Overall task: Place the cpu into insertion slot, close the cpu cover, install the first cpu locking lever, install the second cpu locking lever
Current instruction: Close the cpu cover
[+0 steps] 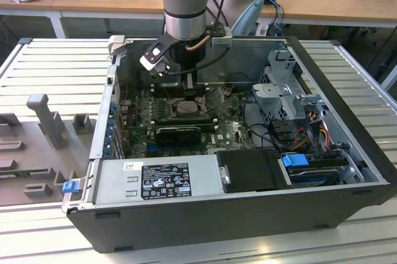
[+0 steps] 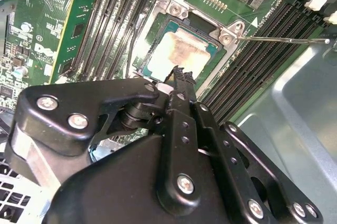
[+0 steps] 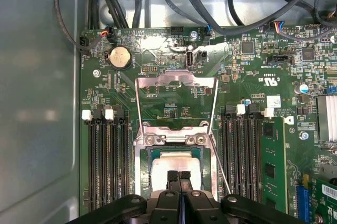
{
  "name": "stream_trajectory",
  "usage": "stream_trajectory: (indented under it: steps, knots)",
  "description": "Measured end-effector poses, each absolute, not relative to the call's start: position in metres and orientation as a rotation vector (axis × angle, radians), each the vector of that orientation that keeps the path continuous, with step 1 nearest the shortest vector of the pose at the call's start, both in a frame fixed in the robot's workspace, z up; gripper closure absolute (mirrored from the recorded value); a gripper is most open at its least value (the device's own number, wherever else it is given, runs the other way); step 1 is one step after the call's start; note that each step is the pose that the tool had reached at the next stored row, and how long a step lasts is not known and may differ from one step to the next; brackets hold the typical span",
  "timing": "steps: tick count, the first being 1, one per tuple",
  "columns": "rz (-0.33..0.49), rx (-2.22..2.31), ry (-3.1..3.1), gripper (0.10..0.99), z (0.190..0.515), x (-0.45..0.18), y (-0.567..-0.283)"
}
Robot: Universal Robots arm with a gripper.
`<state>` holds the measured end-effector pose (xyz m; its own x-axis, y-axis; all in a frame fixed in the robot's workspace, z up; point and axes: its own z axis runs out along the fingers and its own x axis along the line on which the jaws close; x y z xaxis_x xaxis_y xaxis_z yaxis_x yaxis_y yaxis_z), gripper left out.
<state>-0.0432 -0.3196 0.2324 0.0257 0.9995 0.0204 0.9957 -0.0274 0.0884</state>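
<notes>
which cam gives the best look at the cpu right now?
Second wrist view: the cpu lies in its socket with most of its pale top in sight. In the first wrist view the gripper covers part of it. In the exterior view that spot under the arm is too small to tell.

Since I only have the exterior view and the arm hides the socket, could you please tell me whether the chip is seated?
Observer: Yes, in the second wrist view the small flat pale beige square chip lies inside the square black-rimmed socket.
Operator: Thank you; is its cover closed?
Observer: No, in the first wrist view the thin square silver metal frame plate stands raised, open.
Operator: And the pincer?
Observer: It is shut, poised over the chip's edge.
</notes>
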Motion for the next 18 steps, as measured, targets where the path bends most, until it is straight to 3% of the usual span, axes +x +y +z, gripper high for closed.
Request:
stream_trajectory:
  steps: [18]
  knots:
    - [0.119, 2.214, 2.156, 0.980, 0.256, -0.043, -0.320]
